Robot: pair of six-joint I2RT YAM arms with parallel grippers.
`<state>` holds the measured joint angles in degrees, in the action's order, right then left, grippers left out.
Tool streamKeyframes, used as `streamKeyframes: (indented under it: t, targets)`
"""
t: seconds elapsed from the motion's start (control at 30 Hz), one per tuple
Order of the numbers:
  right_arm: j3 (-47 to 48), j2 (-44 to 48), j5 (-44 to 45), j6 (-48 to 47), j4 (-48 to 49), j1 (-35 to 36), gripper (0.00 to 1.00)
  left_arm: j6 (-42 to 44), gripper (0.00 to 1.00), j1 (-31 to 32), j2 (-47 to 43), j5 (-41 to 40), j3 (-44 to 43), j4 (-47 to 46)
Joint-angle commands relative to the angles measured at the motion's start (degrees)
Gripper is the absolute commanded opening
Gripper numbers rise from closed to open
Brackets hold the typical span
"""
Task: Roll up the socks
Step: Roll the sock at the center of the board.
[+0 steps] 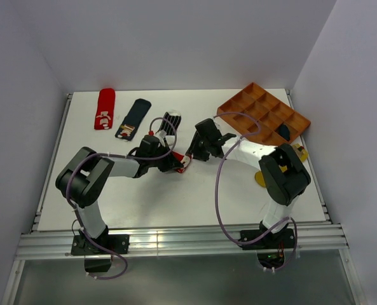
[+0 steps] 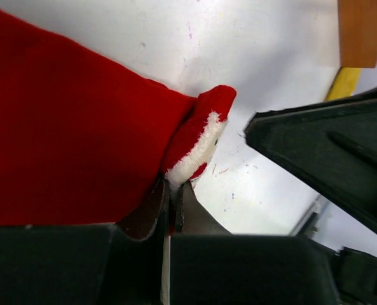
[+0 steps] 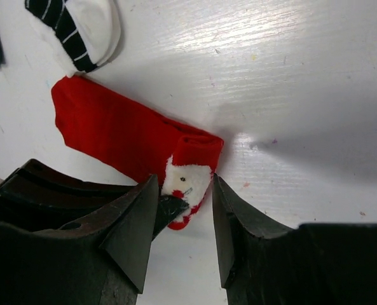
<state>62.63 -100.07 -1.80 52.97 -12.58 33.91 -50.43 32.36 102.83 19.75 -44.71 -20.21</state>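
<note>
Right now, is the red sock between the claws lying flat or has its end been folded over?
Folded at one end. The red sock has its white-marked tip doubled back on itself; the rest lies spread flat on the table.

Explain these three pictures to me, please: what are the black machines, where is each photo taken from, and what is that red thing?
The machines are two robot arms bolted to the near edge of a white table. The wide picture comes from a fixed camera above and behind them. The two close-ups come from small cameras on the wrists, so each shows its own jaws.

The red thing is a red sock with a white mark, lying mid-table with one end folded over. The left gripper is shut on that folded end. The right gripper has its jaws apart on either side of the same end, holding nothing.

Farther back lie another red sock, a navy sock with a patch and a black-and-white striped sock. At the right sits an orange tray with compartments.
</note>
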Motion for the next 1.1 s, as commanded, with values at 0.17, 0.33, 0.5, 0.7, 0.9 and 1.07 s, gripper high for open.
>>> streamKeyframes:
  t: [0.17,0.33,0.5,0.7,0.9,1.07]
  targets:
    - [0.56,-3.29,-0.04,1.08,3.17,0.45,0.47,-7.74,0.01,-2.21,2.38,6.35,3.66,-4.31]
    - [0.83,-4.60,-0.57,1.17,3.53,0.45,0.47,-8.01,0.01,-2.39,3.43,6.97,3.40,-4.76]
    - [1.70,-6.18,-0.57,1.08,3.26,0.63,0.47,-7.58,0.01,-2.39,3.35,6.62,2.87,-3.97]
    - [2.41,-7.94,-0.75,0.91,2.21,1.33,0.44,-7.31,0.01,-2.39,4.31,6.88,2.43,-3.44]
    - [4.16,-9.44,-0.39,0.20,-0.42,1.77,0.28,-6.35,0.01,-2.39,4.75,6.36,2.43,-2.91]
    - [6.18,-10.93,-0.66,-0.85,-3.32,2.12,0.00,-3.89,0.02,-2.39,3.61,3.81,2.43,-0.89]
